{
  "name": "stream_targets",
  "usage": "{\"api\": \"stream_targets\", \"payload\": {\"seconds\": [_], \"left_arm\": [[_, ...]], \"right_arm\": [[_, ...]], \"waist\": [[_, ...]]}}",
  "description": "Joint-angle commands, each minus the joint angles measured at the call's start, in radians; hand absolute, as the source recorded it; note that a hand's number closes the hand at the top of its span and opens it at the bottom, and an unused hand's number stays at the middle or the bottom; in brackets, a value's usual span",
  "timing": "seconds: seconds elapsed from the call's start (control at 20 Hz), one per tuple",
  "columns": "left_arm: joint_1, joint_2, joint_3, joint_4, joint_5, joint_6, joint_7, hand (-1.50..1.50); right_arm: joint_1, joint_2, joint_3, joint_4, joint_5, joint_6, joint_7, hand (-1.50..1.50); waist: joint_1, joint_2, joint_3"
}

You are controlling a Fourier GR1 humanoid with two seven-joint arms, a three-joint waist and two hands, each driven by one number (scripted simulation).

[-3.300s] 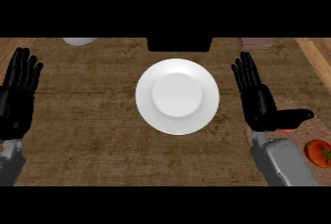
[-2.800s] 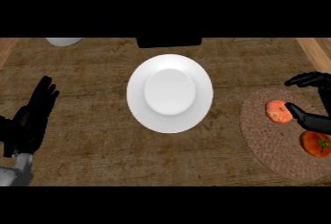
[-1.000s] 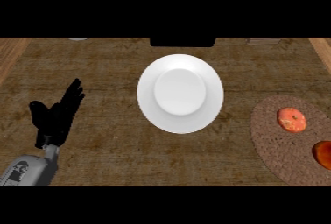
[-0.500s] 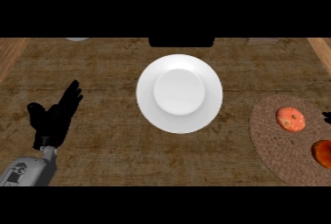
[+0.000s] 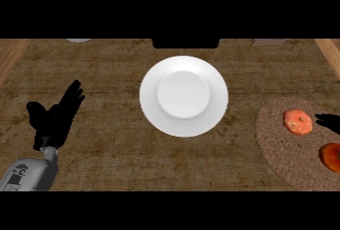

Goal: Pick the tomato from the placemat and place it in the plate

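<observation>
A white oval plate (image 5: pixel 184 95) lies in the middle of the brown counter. At the right a round woven placemat (image 5: pixel 285 148) carries two orange-red round things: one (image 5: pixel 297 121) near its upper part, the other (image 5: pixel 331 157) cut off by the right edge. I cannot tell which one is the tomato. Only a dark tip of my right hand (image 5: pixel 328 121) shows at the right edge, just right of the upper one and apart from it. My left hand (image 5: pixel 56 114) rests open at the left, fingers up, holding nothing.
A black block (image 5: pixel 186 43) sits at the counter's far edge behind the plate. A pale thing (image 5: pixel 79 40) shows at the top left and a grey one (image 5: pixel 269 42) at the top right. Lighter wooden strips run along both sides.
My right hand already showed its tip at the right edge a second ago; it now reaches a little further in beside the upper orange-red thing. The left hand, plate and placemat have not moved.
</observation>
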Motion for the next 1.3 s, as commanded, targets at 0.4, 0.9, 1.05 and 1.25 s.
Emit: {"api": "stream_targets", "payload": {"seconds": [0.4,0.9,1.05,1.25], "left_arm": [[-0.035,-0.013,0.079,0.049,-0.033,-0.044,-0.003,0.0],[0.001,-0.018,0.066,-0.004,-0.041,-0.053,0.033,0.0],[-0.012,-0.049,0.017,-0.018,-0.063,-0.053,0.029,0.0],[-0.022,-0.048,0.011,-0.014,-0.068,-0.056,0.03,0.0]], "right_arm": [[0.033,0.044,0.045,-0.06,0.153,-0.066,-0.072,1.5],[0.006,0.302,0.127,-0.184,0.151,0.0,0.199,1.5],[-0.021,0.408,0.157,-0.191,0.149,0.032,0.285,1.5],[-0.058,0.504,0.149,-0.271,0.149,0.007,0.436,1.5]], "waist": [[-0.007,0.0,0.0],[0.011,-0.006,-0.006],[0.071,0.004,-0.011],[0.086,-0.004,-0.013]]}}
